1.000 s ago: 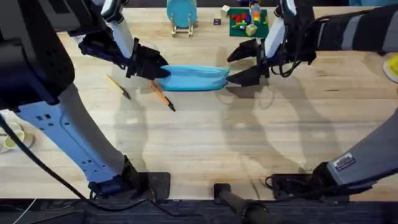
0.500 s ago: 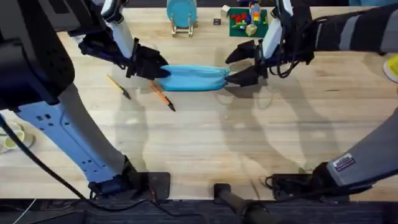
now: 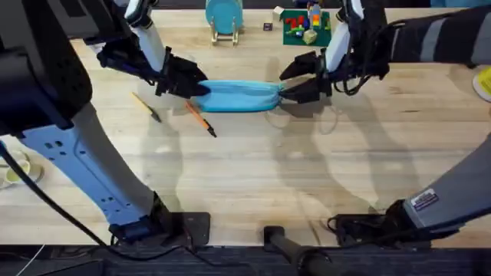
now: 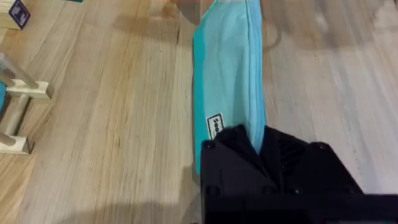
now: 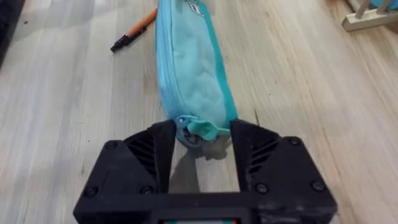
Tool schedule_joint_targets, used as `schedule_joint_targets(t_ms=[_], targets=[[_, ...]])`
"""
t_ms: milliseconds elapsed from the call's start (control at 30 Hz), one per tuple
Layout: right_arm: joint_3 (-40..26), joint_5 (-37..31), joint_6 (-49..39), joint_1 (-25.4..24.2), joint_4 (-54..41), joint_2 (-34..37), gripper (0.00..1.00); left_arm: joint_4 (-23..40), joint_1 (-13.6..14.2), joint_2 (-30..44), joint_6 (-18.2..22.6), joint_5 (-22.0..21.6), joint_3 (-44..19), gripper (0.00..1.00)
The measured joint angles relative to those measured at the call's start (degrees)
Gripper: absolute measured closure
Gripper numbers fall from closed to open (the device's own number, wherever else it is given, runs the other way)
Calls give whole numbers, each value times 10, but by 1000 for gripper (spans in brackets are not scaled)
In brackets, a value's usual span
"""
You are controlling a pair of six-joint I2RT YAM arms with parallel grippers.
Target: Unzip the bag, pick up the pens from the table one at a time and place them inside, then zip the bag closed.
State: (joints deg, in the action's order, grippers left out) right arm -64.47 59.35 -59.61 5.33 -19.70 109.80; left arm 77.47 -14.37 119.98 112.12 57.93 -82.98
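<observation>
Right wrist view has the right gripper (image 5: 202, 140) half open around the zipper tab of the bag (image 5: 186, 62), a soft, floppy pouch at 12 o'clock on the worktop (image 3: 307, 169), so I'd pinch that tab while the left gripper (image 4: 261, 155), clamped shut, pins the other end.

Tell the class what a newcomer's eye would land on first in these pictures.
A light blue pencil pouch lies across the far middle of the table, with a black tool at each end: the left tool clamps one end, and the right tool straddles the zipper tab. An orange pen lies just in front.
</observation>
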Motion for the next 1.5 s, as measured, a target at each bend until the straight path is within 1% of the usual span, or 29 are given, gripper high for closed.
schedule_joint_targets(t_ms=[167, 233, 333, 367, 667, 800, 1067, 1500], targets=[[0, 0, 0, 0, -1, 0, 520, -1, 0, 0, 0, 1, 0, 959], [0, 0, 0, 0, -2, 0, 569, -1, 0, 0, 0, 1, 0, 959], [0, 0, 2, 0, -9, 0, 930, -3, 0, 0, 0, 3, 0, 959], [0, 0, 0, 0, -9, 0, 956, -3, 0, 0, 0, 3, 0, 959], [0, 0, 1, -1, -16, 0, 972, -3, 0, 0, 0, 3, 0, 959], [0, 3, 18, -9, -19, 0, 972, -3, 0, 0, 0, 5, 0, 959], [0, 5, 87, -55, -22, 0, 972, -3, 3, 0, 0, 6, 0, 959], [0, 4, 114, -56, -49, -7, 972, -3, 3, 0, 0, 6, 0, 959]])
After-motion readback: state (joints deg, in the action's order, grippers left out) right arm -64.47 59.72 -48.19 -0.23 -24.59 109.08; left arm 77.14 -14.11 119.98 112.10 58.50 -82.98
